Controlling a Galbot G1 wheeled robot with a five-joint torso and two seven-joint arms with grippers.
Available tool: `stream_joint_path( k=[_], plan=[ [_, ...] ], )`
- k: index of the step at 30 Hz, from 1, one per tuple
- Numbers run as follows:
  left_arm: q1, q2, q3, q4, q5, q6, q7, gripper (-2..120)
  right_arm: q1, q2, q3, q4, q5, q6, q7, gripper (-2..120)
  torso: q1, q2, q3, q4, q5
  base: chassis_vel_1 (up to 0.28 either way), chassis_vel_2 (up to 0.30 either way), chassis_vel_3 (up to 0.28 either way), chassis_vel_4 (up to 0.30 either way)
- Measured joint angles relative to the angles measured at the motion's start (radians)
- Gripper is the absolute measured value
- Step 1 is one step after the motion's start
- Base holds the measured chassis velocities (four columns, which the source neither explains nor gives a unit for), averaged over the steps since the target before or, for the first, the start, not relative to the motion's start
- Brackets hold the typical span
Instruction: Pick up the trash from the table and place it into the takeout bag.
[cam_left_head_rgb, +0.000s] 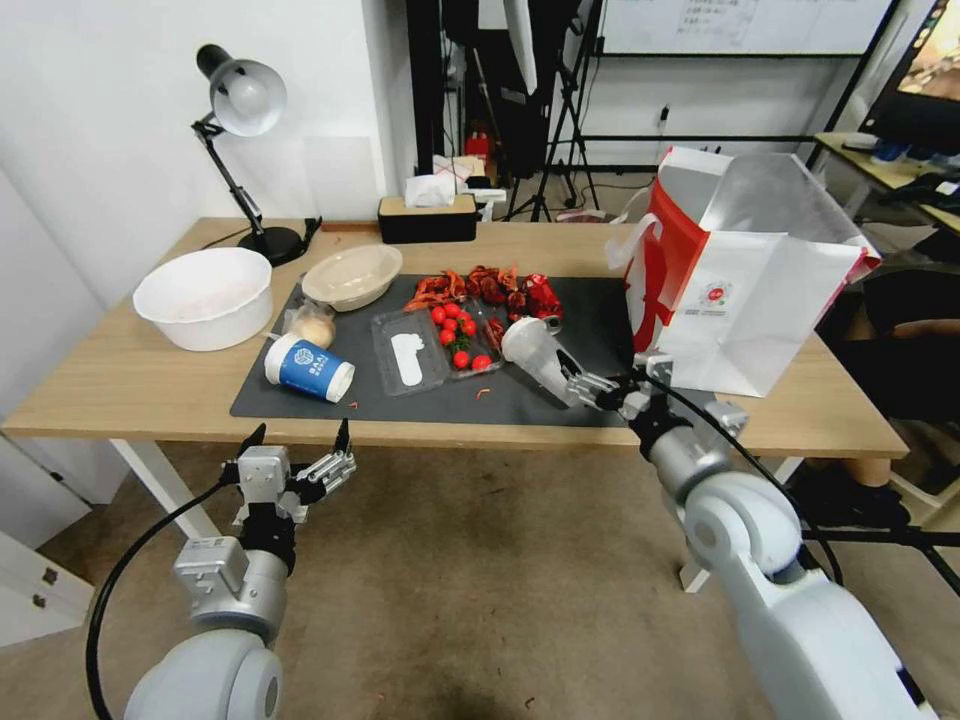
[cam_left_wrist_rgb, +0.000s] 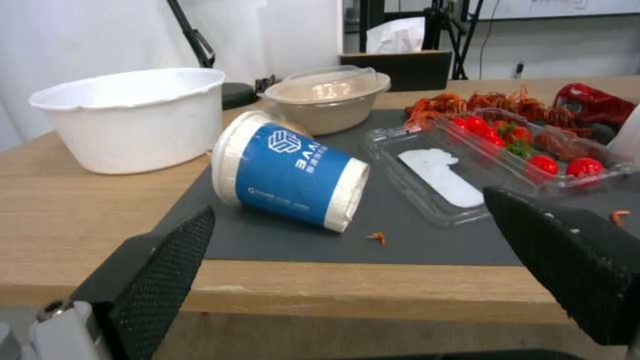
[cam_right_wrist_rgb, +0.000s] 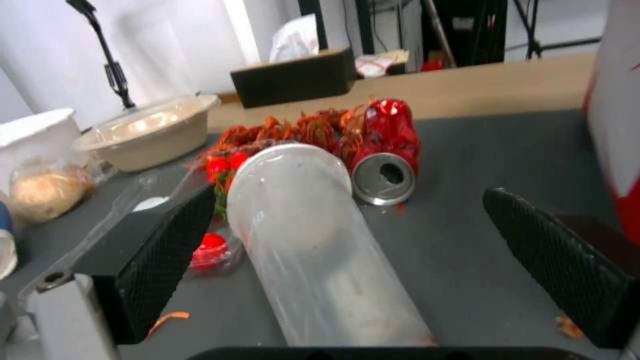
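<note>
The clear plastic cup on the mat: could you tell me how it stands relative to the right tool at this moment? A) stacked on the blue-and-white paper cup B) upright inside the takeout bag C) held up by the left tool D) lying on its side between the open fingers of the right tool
D: the clear plastic cup lies on its side on the dark mat, with the right tool open around it, one finger on either side.

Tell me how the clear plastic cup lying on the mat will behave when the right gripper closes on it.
The clear plastic cup lies on its side between the open right gripper fingers, so a nudge would probably roll it. Its thin, see-through wall likely flexes or dents under a hard squeeze. It looks nearly empty, so probably light.
</note>
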Motion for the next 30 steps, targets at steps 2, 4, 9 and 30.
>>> stream_joint_path(
  k=[2,4,9,30],
  plan=[
    [0.001,-0.003,0.0,0.001,0.004,-0.003,0.0,100,0.019,-0.003,-0.014,-0.011,0.011,-0.013,0.01,100,0.0,0.0,0.0,0.0,-0.0001,0.0,0.0,0.0,0.0],
    [0.001,-0.006,-0.001,0.001,0.008,-0.006,0.0,100,0.038,-0.004,-0.027,-0.023,0.023,-0.026,0.017,100,0.0,0.0,0.0,0.0,-0.0001,0.0,0.0,0.0,0.0],
    [0.005,-0.011,-0.002,0.002,0.019,-0.017,0.0,100,0.089,-0.004,-0.064,-0.048,0.079,-0.093,0.06,100,0.0,0.0,0.0,0.0001,0.0,0.0,0.0,0.0,0.0],
    [0.008,-0.012,-0.003,0.013,0.026,-0.045,-0.006,100,0.123,0.006,-0.098,-0.048,0.144,-0.271,0.153,68,0.0,0.0,0.0,0.0,-0.0001,0.0,0.0,0.0,0.0]
  ],
)
